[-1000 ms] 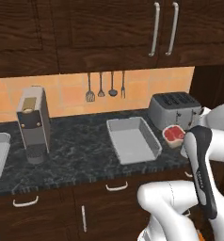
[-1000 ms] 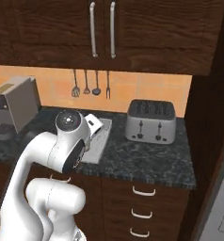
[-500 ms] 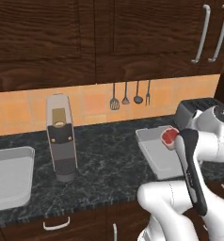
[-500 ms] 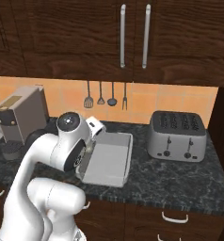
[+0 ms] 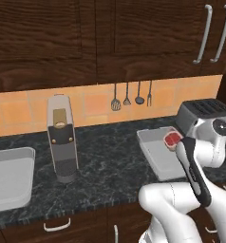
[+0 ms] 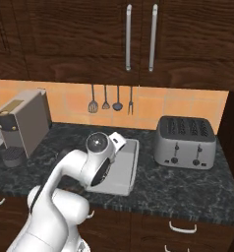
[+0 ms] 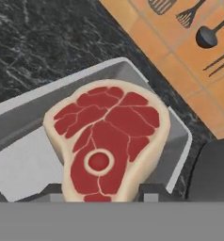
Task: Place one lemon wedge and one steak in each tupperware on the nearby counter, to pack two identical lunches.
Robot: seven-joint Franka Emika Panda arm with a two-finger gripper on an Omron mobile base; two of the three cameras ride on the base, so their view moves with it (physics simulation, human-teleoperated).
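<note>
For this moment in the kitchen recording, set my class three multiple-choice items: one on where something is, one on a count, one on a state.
1. Where is the red marbled steak?
A. On the black speckled counter
B. In the claw, above the shallow light-grey tray
C. On top of the silver toaster

2. How many utensils hang on the orange tiled wall?
A. Two
B. Four
C. Six

3. What is inside the light-grey tray under the steak?
A. Nothing visible
B. A lemon wedge
C. A second steak

Answers:
1 B, the hand view shows the steak between the claw tips over the tray.
2 B, the hanging utensils number four.
3 A, its visible floor is bare in the left base view and the hand view.
</note>
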